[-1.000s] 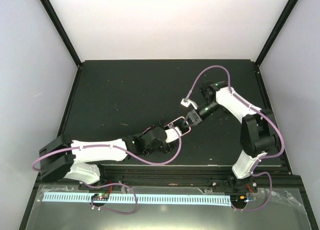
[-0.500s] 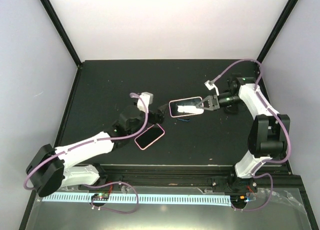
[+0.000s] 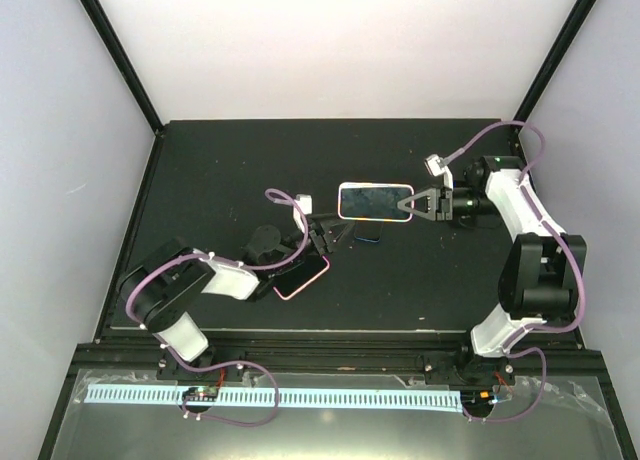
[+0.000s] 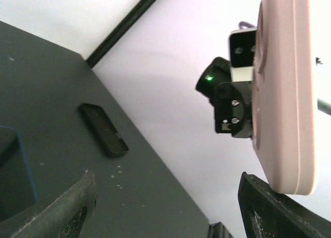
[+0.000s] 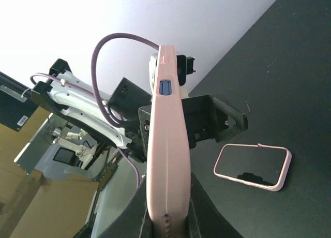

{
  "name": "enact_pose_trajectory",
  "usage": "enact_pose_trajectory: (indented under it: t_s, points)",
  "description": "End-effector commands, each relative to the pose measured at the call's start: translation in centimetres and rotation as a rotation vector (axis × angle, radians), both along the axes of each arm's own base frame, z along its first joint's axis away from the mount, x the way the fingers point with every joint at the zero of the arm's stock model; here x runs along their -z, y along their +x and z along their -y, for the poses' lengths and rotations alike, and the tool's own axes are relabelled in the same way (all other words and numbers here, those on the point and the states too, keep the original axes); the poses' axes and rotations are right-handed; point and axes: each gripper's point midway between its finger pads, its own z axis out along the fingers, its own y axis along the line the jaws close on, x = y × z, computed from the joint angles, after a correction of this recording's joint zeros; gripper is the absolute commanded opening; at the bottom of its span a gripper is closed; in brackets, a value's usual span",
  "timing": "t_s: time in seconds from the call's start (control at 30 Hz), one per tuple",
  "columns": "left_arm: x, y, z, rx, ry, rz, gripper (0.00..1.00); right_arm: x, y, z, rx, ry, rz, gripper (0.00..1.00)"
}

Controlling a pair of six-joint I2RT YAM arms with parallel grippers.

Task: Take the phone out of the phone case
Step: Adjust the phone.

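Starting with the pale pink, slab-shaped phone (image 3: 372,201): it's out of its cover and up in the air over the middle-right of the black matte tabletop (image 3: 220,170). Its glossy dark face is toward the overhead camera, and we can spot a little blue side button in the right wrist view. The right gripper (image 3: 404,206) is clamped on its right-hand end. We're fairly sure, not totally, that this piece is the phone. The other piece, which we take for the pink-rimmed, dark-centred phone case (image 3: 303,276), lies flat on the tabletop, apart from the phone toward the near left. The left gripper (image 3: 333,234) hangs just over the case's far end, jaws spread wide with nothing between them. A small dark bar-shaped bit (image 4: 103,129) sits on the tabletop between the two.
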Motion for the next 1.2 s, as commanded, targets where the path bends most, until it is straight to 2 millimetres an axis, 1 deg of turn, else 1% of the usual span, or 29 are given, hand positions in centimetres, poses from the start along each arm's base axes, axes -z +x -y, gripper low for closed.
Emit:
enact_pose_trajectory:
  t_s: [0.0,0.03,0.1,0.2,0.27,0.33,0.37,0.43,0.5,0.63,0.8,0.9,0.93,0.97,1.0,1.03,1.07,1.13,1.17]
  points:
    - [-5.3,-2.5,0.4,0.121,-0.222,0.129,0.76,-1.3,-0.8,-0.2,0.013,0.061,0.020,0.01]
    - [-5.6,-2.9,0.6,0.136,-0.232,0.142,0.76,-0.9,-0.6,-0.2,0.021,0.050,-0.033,0.01]
    - [-6.1,-3.7,0.8,0.168,-0.252,0.156,0.75,-0.4,-0.1,-0.2,0.042,0.036,-0.077,0.01]
    - [-6.5,-5.1,1.0,0.213,-0.262,0.165,0.73,-0.1,-0.5,-0.1,0.089,0.018,-0.114,0.01]
    - [-6.3,-5.6,0.9,0.208,-0.261,0.167,0.71,0.0,-0.8,-0.1,0.112,0.021,-0.114,0.01]
    - [-6.5,-5.9,0.9,0.202,-0.265,0.173,0.68,0.6,-1.0,0.0,0.150,-0.005,-0.099,0.01]
    - [-6.7,-5.9,1.0,0.203,-0.269,0.178,0.65,0.9,-1.1,0.0,0.166,-0.018,-0.085,0.01]
    - [-7.3,-6.1,1.5,0.234,-0.280,0.181,0.55,1.5,-1.4,0.0,0.176,-0.024,-0.082,0.01]
    - [-7.6,-6.2,1.9,0.251,-0.292,0.176,0.48,1.6,-1.6,0.0,0.176,-0.014,-0.085,0.01]
    - [-8.5,-6.5,2.2,0.260,-0.310,0.193,0.30,1.6,-1.7,0.1,0.191,-0.021,-0.059,0.01]
    - [-9.3,-7.2,1.8,0.263,-0.319,0.223,0.20,1.9,-2.3,0.2,0.221,-0.036,-0.017,0.01]
    - [-9.8,-7.8,1.4,0.267,-0.314,0.260,0.16,1.8,-2.7,0.3,0.241,-0.042,0.017,0.02]
    - [-10.0,-7.9,1.3,0.268,-0.313,0.271,0.13,1.7,-2.9,0.3,0.244,-0.043,0.026,0.05]
    - [-10.1,-8.1,1.2,0.271,-0.313,0.278,0.10,1.6,-3.1,0.3,0.244,-0.042,0.039,0.13]
    - [-10.3,-8.3,1.1,0.274,-0.314,0.284,0.07,1.5,-3.4,0.3,0.238,-0.039,0.049,0.27]
    - [-10.4,-8.3,1.0,0.274,-0.316,0.286,0.06,1.4,-3.7,0.2,0.226,-0.038,0.064,0.44]
    - [-10.3,-8.4,0.9,0.274,-0.315,0.284,0.03,1.3,-3.9,0.2,0.214,-0.039,0.080,0.55]
    - [-10.2,-8.4,0.6,0.277,-0.317,0.258,0.02,1.3,-4.0,0.2,0.195,-0.066,0.117,0.66]
    - [-9.8,-8.3,0.4,0.280,-0.312,0.242,0.02,0.4,-3.7,0.2,0.179,-0.097,0.215,0.70]
